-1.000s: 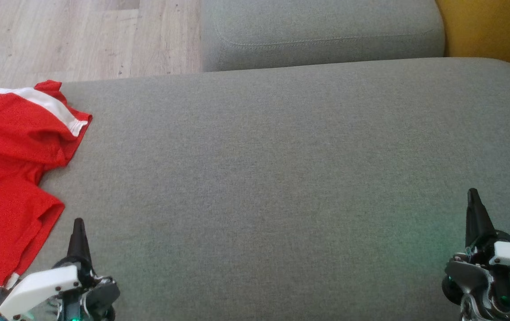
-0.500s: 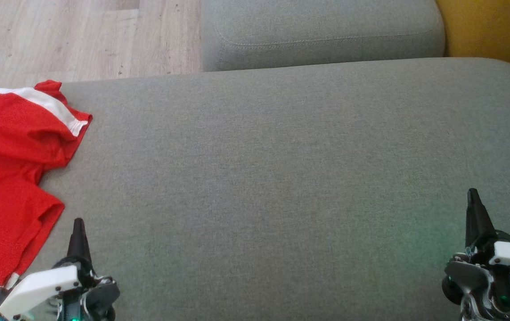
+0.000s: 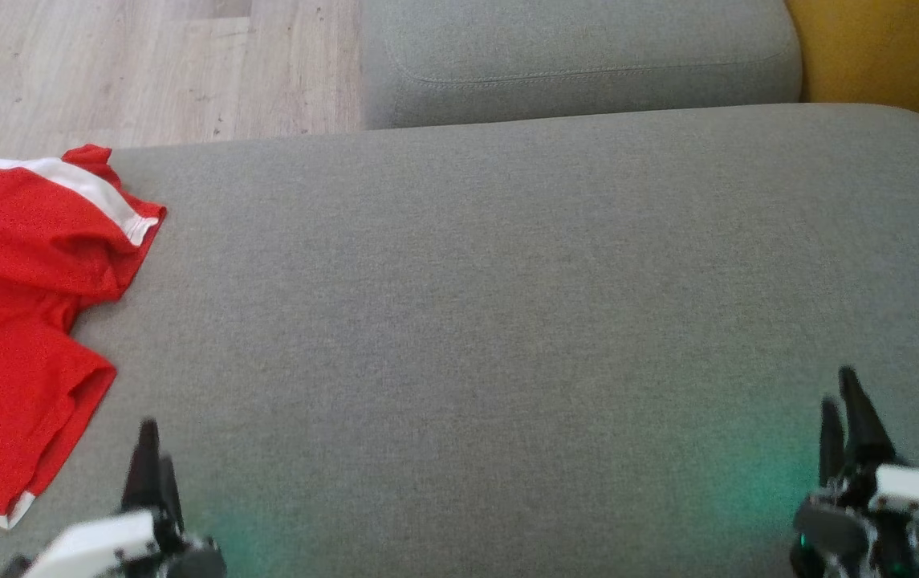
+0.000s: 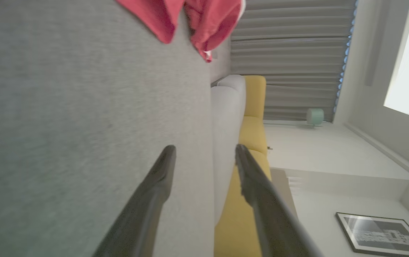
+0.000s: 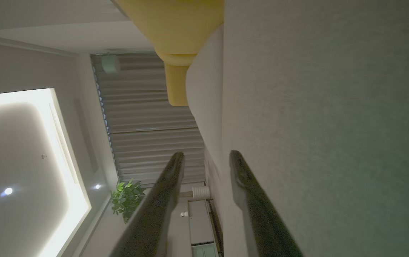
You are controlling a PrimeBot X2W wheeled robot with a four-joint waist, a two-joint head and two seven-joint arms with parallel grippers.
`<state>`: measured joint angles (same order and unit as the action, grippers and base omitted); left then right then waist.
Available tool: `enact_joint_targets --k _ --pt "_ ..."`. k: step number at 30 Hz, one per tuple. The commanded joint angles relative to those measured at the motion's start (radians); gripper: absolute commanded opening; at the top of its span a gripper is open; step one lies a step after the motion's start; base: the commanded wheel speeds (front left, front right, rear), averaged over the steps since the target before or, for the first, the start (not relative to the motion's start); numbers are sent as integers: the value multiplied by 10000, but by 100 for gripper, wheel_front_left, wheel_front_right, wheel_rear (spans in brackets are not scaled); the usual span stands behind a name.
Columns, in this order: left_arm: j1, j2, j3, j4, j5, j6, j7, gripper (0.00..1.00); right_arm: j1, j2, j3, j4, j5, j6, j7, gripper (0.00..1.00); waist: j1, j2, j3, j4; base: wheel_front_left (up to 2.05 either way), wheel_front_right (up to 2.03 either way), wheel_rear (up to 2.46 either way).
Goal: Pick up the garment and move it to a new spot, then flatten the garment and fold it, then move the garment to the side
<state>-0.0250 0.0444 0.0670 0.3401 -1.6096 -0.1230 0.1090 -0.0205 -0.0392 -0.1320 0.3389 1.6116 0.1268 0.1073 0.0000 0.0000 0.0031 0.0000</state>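
Both left tool (image 4: 204, 151) and right tool (image 5: 206, 155) gape empty above the cushion (image 3: 459, 281).

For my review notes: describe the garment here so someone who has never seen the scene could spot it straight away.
A broad grey cushion spans the head view, with wooden floor beyond its far left corner. At the cushion's left edge lies the garment, crumpled and partly cut off by the frame. It is the one bright red thing there, trimmed with white bands.

Grey cushion (image 3: 507, 321), red garment (image 3: 14, 337) at left
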Motion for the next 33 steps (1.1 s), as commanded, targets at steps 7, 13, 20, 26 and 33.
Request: enact_joint_targets --k 7,13,20,26,33 --pt "10 7 -172 -272 101 10 -203 100 -13 -13 206 -214 -82 2 -202 100 0 0 -15 -7 0 0 0" --pt "82 9 -300 -483 309 23 -381 100 20 -18 300 -310 -362 4 -379 100 0 0 -30 -9 0 0 0" --pt "120 12 -387 -791 945 128 -588 100 33 -24 359 -461 -1127 6 -586 100 0 0 -47 -9 0 0 0" --pt "113 15 -522 -1153 1872 276 -766 100 45 -29 405 -650 -1997 8 -763 100 0 0 -63 -3 0 0 0" --pt "125 18 -753 -1460 2855 403 -944 100 67 -34 480 -877 -2813 10 -940 100 0 0 -70 11 0 0 0"
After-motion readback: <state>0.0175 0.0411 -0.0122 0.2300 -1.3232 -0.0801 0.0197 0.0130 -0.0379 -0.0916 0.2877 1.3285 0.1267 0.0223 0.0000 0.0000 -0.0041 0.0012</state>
